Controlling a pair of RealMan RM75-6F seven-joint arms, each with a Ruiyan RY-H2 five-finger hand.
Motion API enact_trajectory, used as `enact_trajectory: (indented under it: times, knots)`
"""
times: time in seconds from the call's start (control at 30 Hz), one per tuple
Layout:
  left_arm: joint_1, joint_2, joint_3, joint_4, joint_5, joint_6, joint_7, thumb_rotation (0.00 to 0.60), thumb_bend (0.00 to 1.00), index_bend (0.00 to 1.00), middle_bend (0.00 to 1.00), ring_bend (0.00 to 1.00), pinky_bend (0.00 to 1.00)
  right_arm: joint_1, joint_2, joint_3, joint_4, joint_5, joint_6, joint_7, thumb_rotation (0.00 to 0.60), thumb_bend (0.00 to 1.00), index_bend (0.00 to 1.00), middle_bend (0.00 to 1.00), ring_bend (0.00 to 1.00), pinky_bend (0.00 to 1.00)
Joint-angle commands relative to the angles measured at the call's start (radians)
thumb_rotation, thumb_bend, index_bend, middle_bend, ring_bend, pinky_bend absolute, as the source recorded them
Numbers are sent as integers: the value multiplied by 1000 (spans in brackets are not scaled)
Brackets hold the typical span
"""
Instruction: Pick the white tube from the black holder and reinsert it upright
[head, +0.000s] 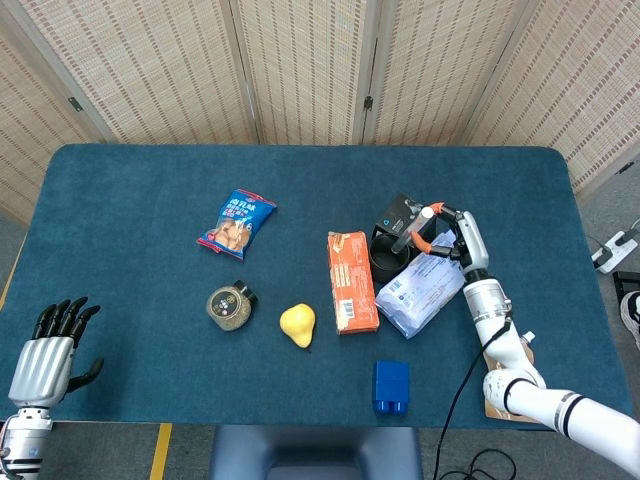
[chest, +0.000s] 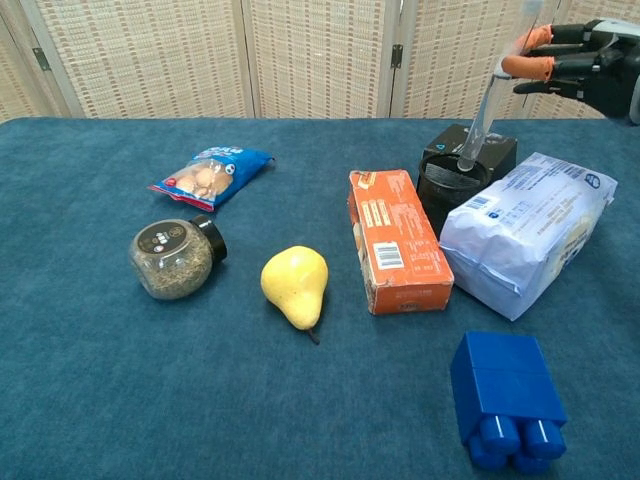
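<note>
While the right hand (chest: 580, 70) pinches the tube (chest: 483, 110) near its top, its tip sits at the holder's (chest: 462, 172) mouth; seating remains. Left hand (head: 45, 350) idles open at the table's (head: 120, 200) near-left corner.

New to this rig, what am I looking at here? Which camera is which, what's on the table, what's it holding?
It is a two-armed robot with humanlike hands, at a blue table. One picture looks down from its head, the other forward from its chest.

The right hand pinches a white tube, with the tube's lower end at the round opening of the black holder. The left hand rests open at the table's near corner, holding nothing.

Also on the table: a snack bag, a jar, a yellow pear, an orange box, a white pouch, a blue block and a brown packet.
</note>
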Motion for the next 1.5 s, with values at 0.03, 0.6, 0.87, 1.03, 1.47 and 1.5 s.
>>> enact_trajectory:
  times: [0.03, 0.6, 0.87, 1.03, 1.47, 1.5]
  knots:
    - [0, -1, 0, 2, 0, -1, -2, 600, 321, 198, 112, 57, 93, 13, -28, -10, 34, 10, -12, -31, 600, 449, 641, 459, 218, 156]
    - [3, -5, 3, 13, -3, -3, -13, 600, 322, 198, 112, 57, 93, 50, -164, -66, 226, -56, -47, -90, 600, 449, 641, 423, 214, 153]
    - [6, -3, 2, 16, -1, 1, -20, 600, 321, 198, 112, 57, 93, 34, -110, -95, 198, -136, -49, -67, 600, 311, 167, 185, 32, 77]
    - [6, -2, 1, 17, 3, 4, -23, 600, 321, 198, 112, 57, 93, -3, -27, -112, 127, -206, 16, -73, 600, 196, 5, 102, 0, 51]
    - [-1, -5, -2, 15, 9, 0, -20, 600, 321, 198, 112, 57, 93, -226, 315, -251, -211, -274, 297, -628, 600, 327, 30, 187, 25, 48]
    - [-1, -6, -3, 14, 10, 0, -19, 600, 321, 198, 112, 57, 93, -245, 333, -261, -236, -277, 319, -652, 600, 327, 37, 197, 44, 48]
